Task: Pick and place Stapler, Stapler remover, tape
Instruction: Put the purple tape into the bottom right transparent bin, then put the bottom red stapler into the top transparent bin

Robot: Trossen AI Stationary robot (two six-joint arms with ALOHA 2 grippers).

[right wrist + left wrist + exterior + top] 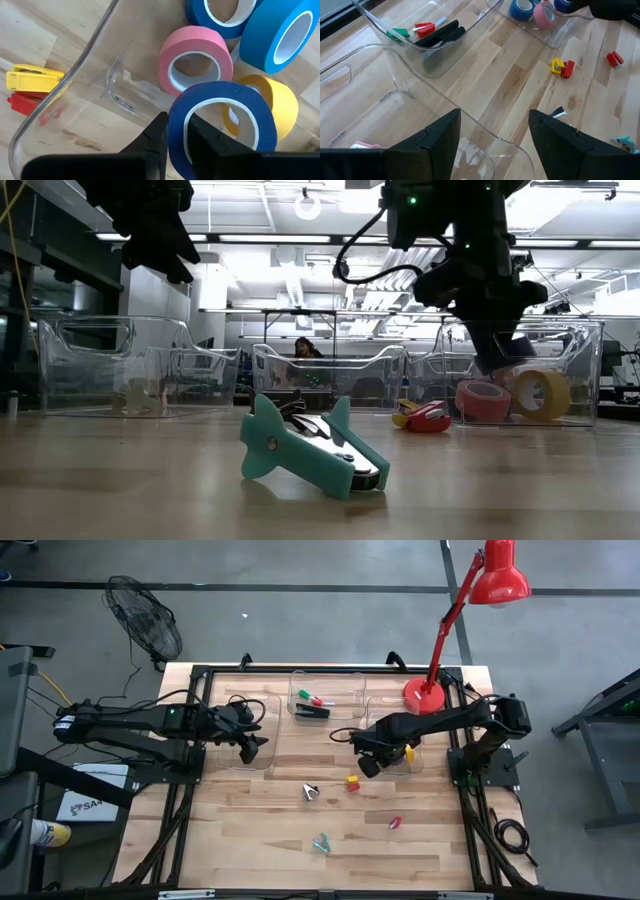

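Observation:
My right gripper (370,765) points down into the right clear bin (95,45) and is shut on a dark blue tape roll (225,120). Pink (195,62), yellow (272,100) and two more blue tape rolls (285,35) lie in that bin. The black stapler (312,712) lies in the middle bin with a green and a red staple remover (310,697). White (310,791), yellow-red (352,781), red (395,823) and teal (310,445) removers lie on the table. My left gripper (492,150) hangs open over the left bin (240,730). My right gripper pinches the dark blue roll's wall (177,125): one finger (152,137) is outside the ring and the other (212,142) inside its open centre. The fingers come from above, pointing down. The roll sits over the yellow roll inside the bin; whether it rests on anything I cannot tell.
A red desk lamp (440,650) stands at the table's far right corner, behind the right bin. The three clear bins line the far half of the table. Bare wood lies between the scattered removers and the near edge.

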